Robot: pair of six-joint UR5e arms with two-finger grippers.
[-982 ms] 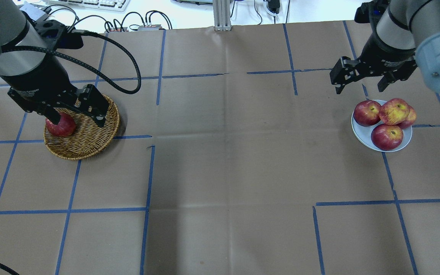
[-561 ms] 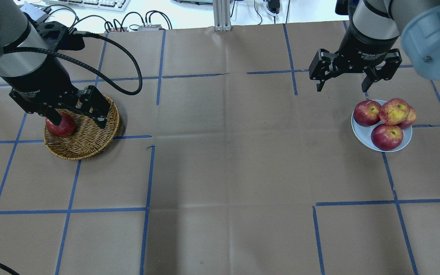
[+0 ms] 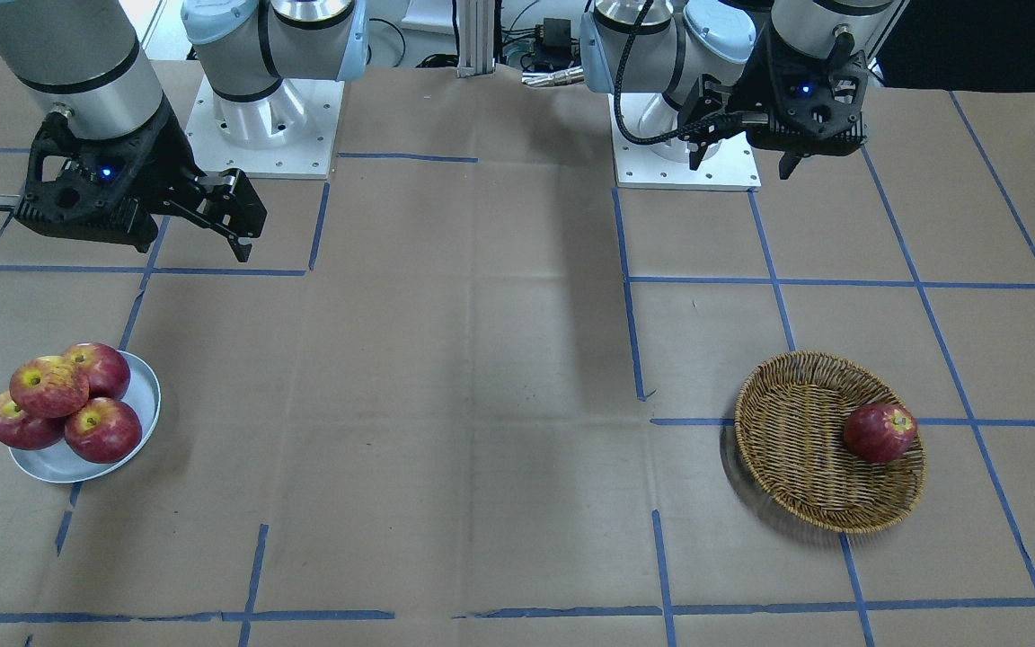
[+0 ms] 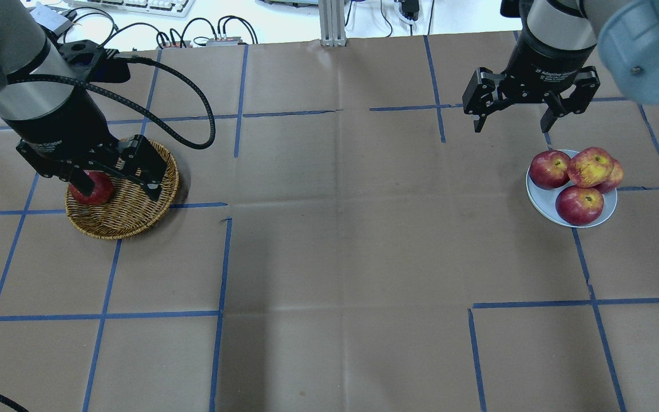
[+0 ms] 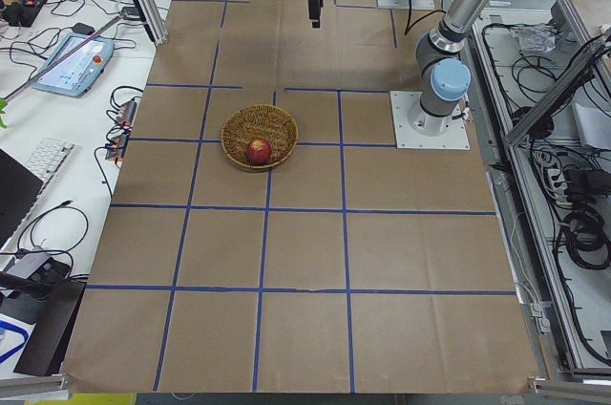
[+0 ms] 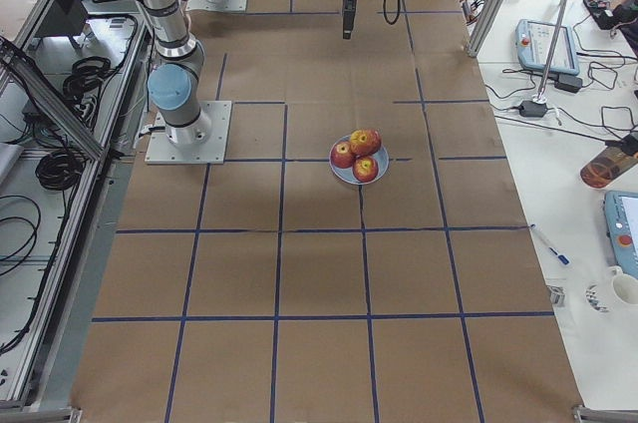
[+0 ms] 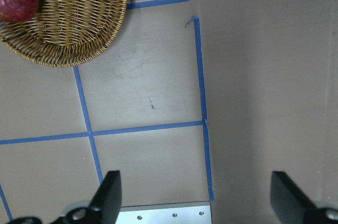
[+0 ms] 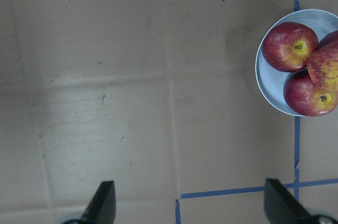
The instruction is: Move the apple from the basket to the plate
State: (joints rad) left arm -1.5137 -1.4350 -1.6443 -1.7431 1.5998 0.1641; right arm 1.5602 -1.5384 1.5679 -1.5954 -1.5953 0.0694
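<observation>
On the round pale blue-grey plate (image 4: 540,205), the paler, streaky pinkish-red apple with the yellow-green stem patch (image 4: 590,166) is seen perched on top of three darker, glossy red apples (image 4: 579,205), resting on them. This is judged the chief risk: a rounded fruit seated on rounded fruit may be tipped by a small jolt to the pile, and it could roll over the low rim onto the table (image 4: 335,240). The right gripper (image 4: 512,127) is held empty with its jaws spread wide, beyond the plate and apart from it; a sweep back across the pile would be enough to dislodge the top apple. At the other side, one dark red apple (image 3: 880,432) lies in the round brown wicker basket (image 3: 787,449), and the left gripper (image 4: 120,191) hangs raised well clear of it, likewise spread wide and carrying nothing.

The table is covered in creased brown paper (image 4: 364,343) marked into squares by blue tape lines (image 4: 221,269); little is offered to stop a rolling apple. Beyond the far edge, an aluminium post (image 4: 332,23), black cables (image 4: 192,28) and a white keyboard (image 4: 135,4) are visible.
</observation>
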